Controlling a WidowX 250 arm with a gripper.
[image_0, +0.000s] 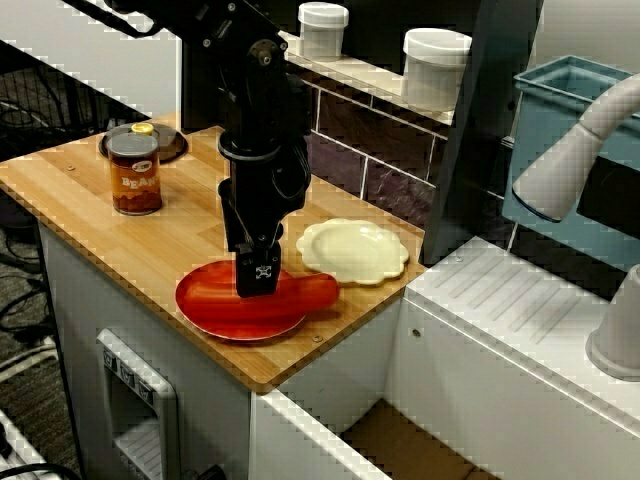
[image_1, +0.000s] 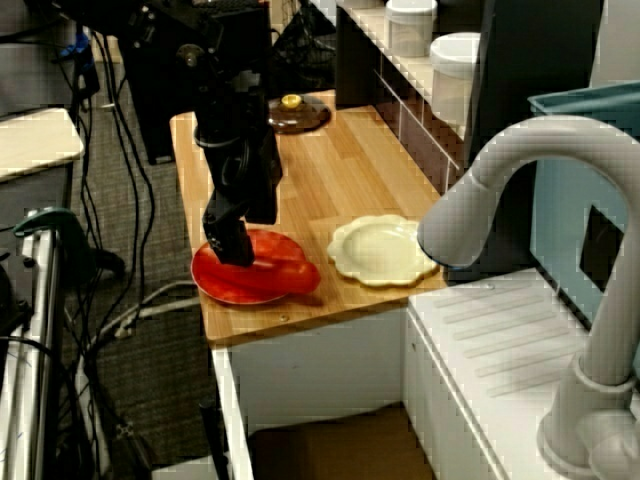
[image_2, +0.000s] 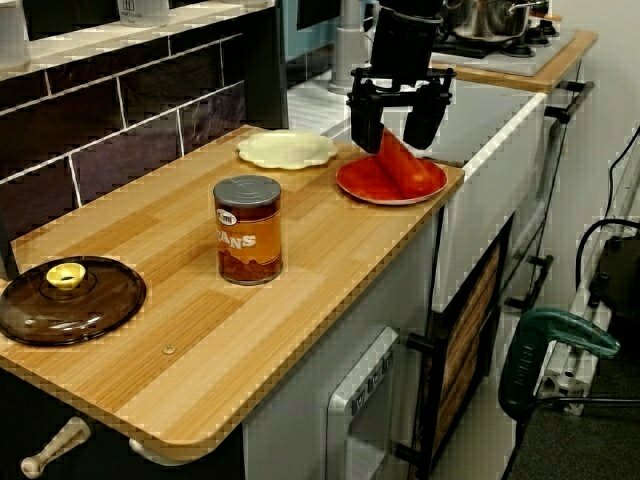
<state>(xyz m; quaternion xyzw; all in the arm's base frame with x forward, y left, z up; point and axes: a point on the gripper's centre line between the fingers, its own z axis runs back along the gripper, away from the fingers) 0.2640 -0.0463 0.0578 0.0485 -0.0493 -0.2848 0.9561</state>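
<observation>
Nearest you in the side view, a brown lid (image_2: 70, 300) lies on the desk (image_2: 180, 340), with a bean can (image_2: 248, 230) just past it. Far back, your fingers (image_2: 424, 118) hang spread wide, one on each side of the red pepper (image_2: 405, 168). The pepper lies on the red plate (image_2: 358, 186), near a cream plate (image_2: 285, 149). I think it is resting there, not squeezed and not lifted.

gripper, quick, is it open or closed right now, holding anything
gripper: open, its fingers spread on either side of the raised end of the red pepper that lies on the red plate; not clamped on it.
</observation>
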